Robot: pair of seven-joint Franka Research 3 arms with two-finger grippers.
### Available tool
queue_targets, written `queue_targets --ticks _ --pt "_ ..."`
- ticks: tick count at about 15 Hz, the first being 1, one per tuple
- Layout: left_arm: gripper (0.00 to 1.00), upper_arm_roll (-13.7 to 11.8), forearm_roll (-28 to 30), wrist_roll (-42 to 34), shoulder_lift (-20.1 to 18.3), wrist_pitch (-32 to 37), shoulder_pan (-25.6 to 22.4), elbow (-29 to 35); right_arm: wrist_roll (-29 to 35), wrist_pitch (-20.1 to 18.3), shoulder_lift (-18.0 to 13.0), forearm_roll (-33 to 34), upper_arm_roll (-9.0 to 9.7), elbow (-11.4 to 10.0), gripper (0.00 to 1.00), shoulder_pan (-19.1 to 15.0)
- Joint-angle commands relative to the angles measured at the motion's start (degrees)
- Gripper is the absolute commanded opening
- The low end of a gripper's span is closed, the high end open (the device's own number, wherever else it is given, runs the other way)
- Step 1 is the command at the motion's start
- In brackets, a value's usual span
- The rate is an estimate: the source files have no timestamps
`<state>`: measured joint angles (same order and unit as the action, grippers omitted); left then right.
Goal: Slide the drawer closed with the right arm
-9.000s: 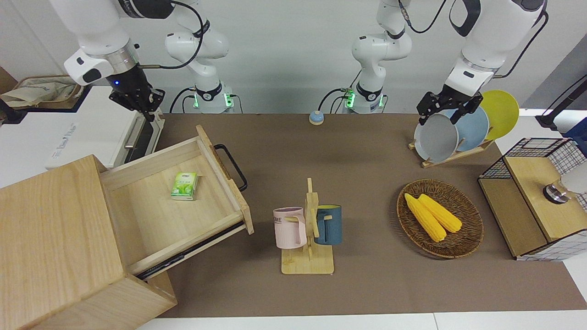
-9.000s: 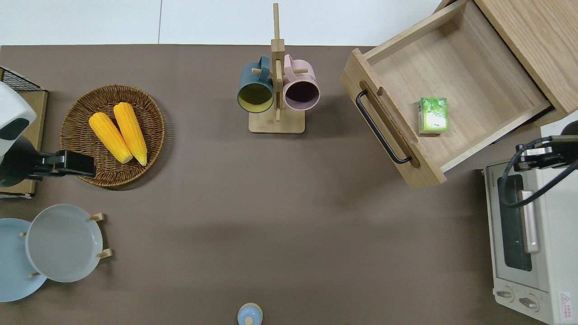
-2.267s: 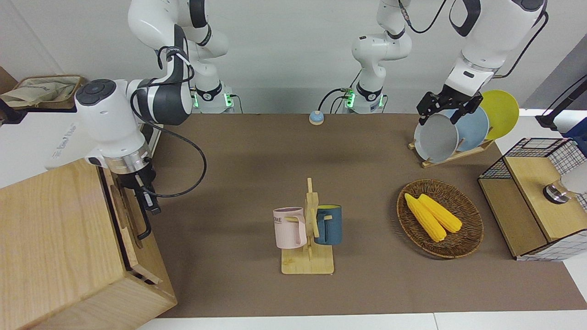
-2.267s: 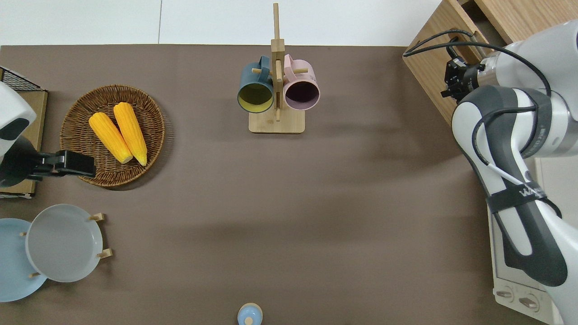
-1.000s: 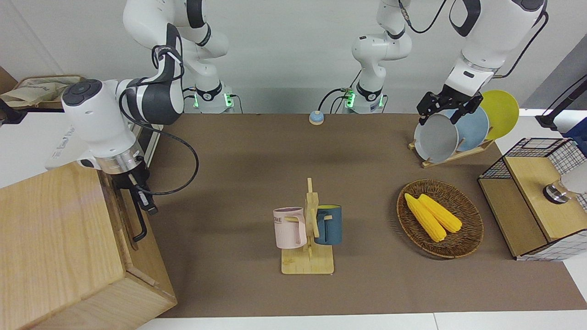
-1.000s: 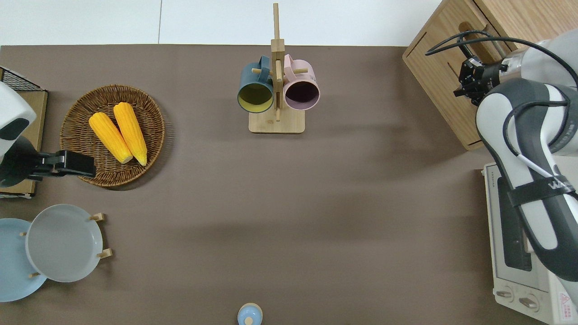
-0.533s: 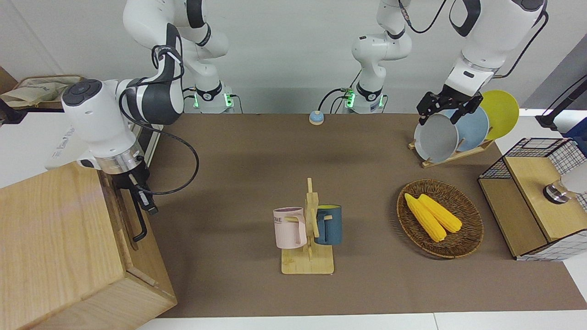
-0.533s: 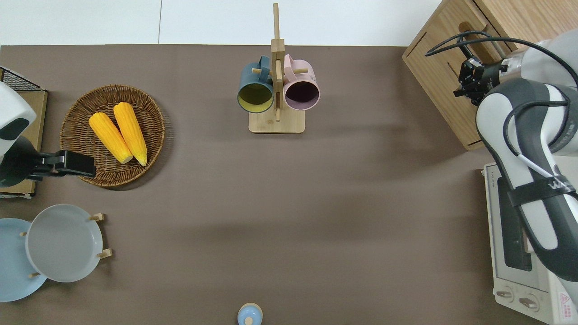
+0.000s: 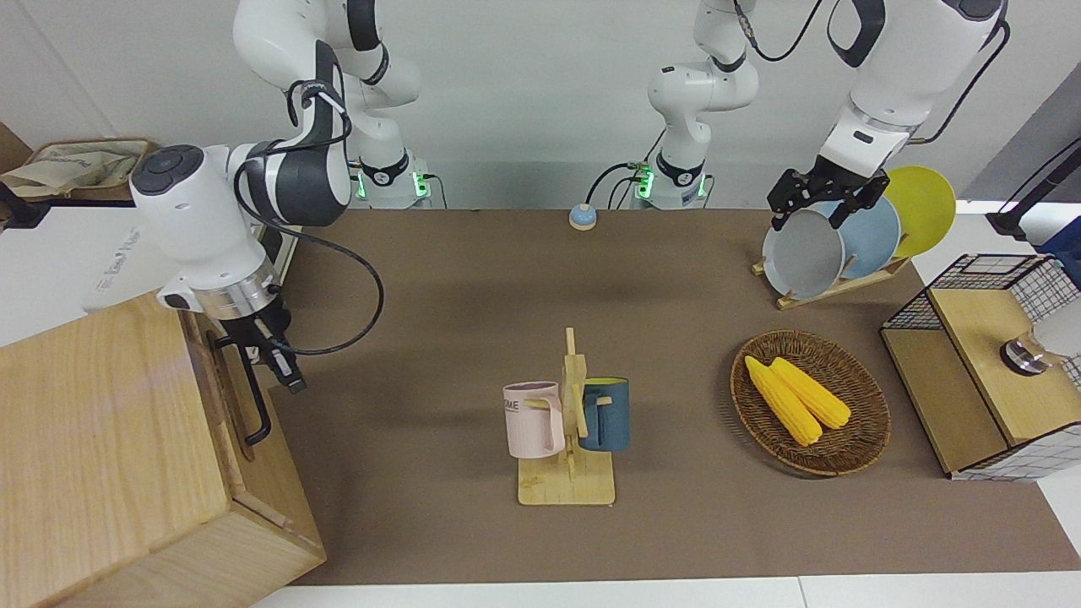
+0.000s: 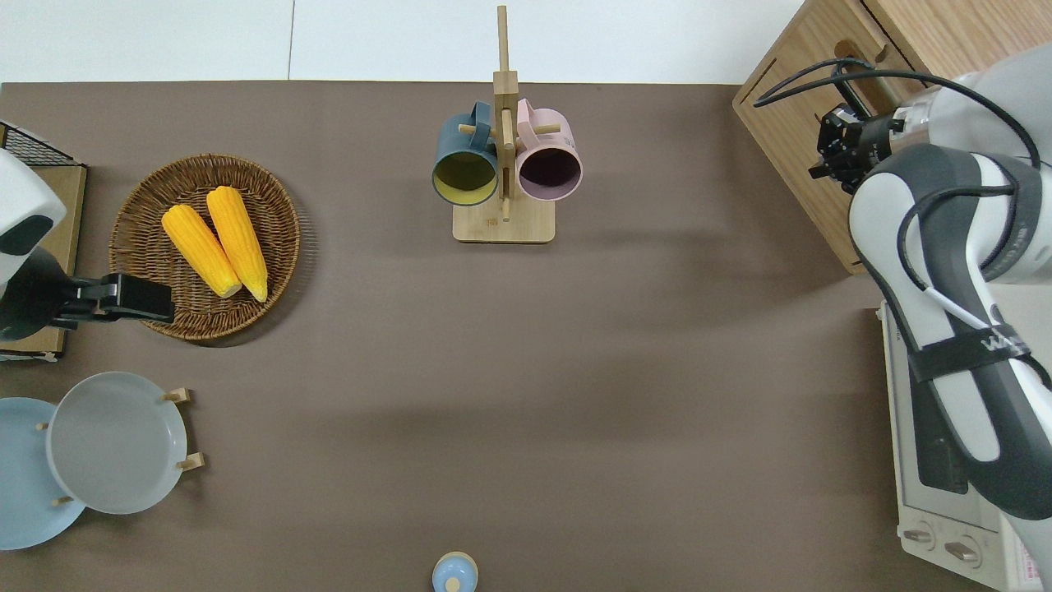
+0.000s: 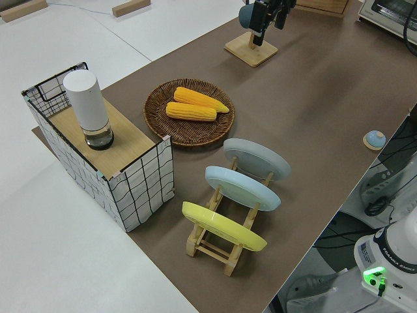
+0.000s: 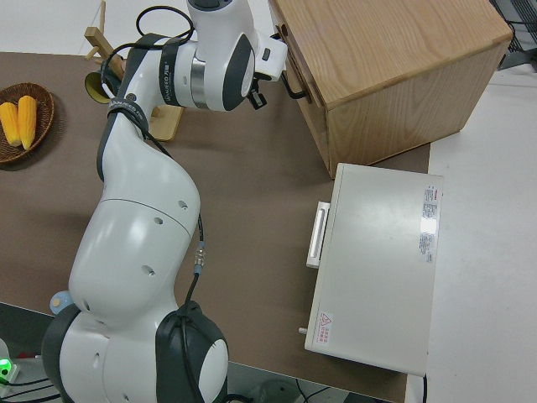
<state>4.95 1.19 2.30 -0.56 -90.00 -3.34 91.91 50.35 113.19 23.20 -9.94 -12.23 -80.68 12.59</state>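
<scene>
The light-wood drawer sits pushed in, its front level with the front of the large cabinet. Its black bar handle stands out from the front. My right gripper hangs just off the drawer front, at the end of the handle nearer to the robots, with a small gap to the wood. In the overhead view the right gripper is over the drawer front, and the arm hides much of the handle. The left arm is parked.
A white oven stands next to the cabinet, nearer to the robots. A mug rack stands mid-table. A basket with corn, a plate rack and a wire box are toward the left arm's end.
Nine seconds ago the drawer stood pulled out with a green packet inside; now it is pushed in. In the last half second my right gripper has drawn back a little from the drawer front.
</scene>
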Motion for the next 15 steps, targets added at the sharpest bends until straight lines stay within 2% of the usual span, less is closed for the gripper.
queue_targets --ticks 1,4,5,8,13,15 --pt "1.0 -0.21 -0.66 -0.45 -0.58 0.71 0.26 0.28 -0.6 -4.98 -2.1 -0.26 -0.08 0.09 0.01 2.25" --pt "1.0 -0.21 -0.66 -0.37 -0.67 0.71 0.35 0.28 -2.09 -7.8 -4.56 -0.26 -0.08 -0.35 0.008 3.31" --pt "1.0 -0.29 -0.66 -0.45 -0.58 0.71 0.35 0.28 -3.84 -9.11 -5.09 -0.09 -0.16 -0.44 0.008 4.44" --pt "1.0 -0.29 -0.66 -0.45 -0.58 0.71 0.35 0.28 -9.99 -14.38 -7.9 -0.08 -0.16 -0.88 0.0 4.72" --pt "1.0 -0.21 -0.66 -0.45 -0.58 0.71 0.26 0.28 -19.91 -21.06 -14.05 1.67 -0.25 -3.95 0.0 2.71" --pt "1.0 -0.29 -0.66 -0.37 -0.58 0.71 0.26 0.28 -24.31 -22.21 -15.64 3.68 -0.25 -5.18 0.0 1.73"
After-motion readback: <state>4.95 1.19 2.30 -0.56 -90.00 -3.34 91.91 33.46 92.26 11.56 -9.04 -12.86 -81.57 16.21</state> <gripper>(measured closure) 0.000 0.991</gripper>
